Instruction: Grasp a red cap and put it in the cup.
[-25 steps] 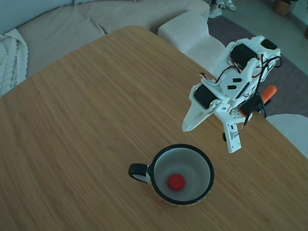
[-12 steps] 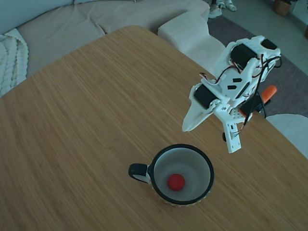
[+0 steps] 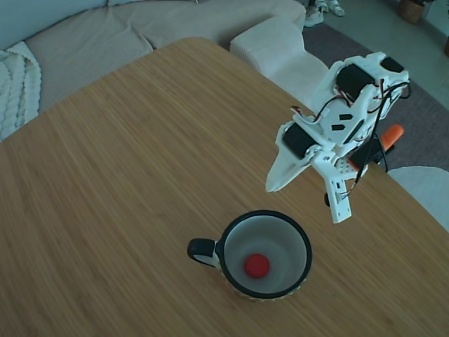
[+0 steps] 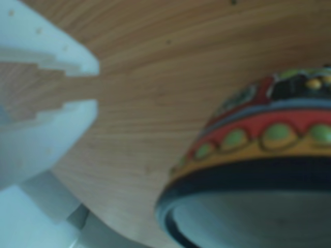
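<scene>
One red cap (image 3: 257,265) only, lying flat on the pale inner floor of the cup (image 3: 306,247), clear of the walls all round in the fixed view. Far smaller than the black-rimmed mouth around it. Upright on the wooden table (image 3: 140,175) near the lower edge of that view, with the black handle (image 3: 200,248) sticking out to the left.

Above and to the right of the cup, off the table surface: the white gripper (image 3: 306,201), fingers almost closed and pinching nothing. The pointed fingers (image 3: 275,181) aimed down and left, the wrist camera's mount hanging almost straight down, neither touching the cup. Behind the arm, an orange-red clamp handle (image 3: 393,132) at the table edge. Beyond the table, a beige sofa (image 3: 105,35).

In the other view, blurred and very close: the two white fingertips of the gripper (image 4: 95,87) at the left with bare table (image 4: 155,51) showing through the gap between them. At the right, the cup (image 4: 269,134) with red, green and yellow bands above its black rim, apart from the fingers. Cap not visible there.
</scene>
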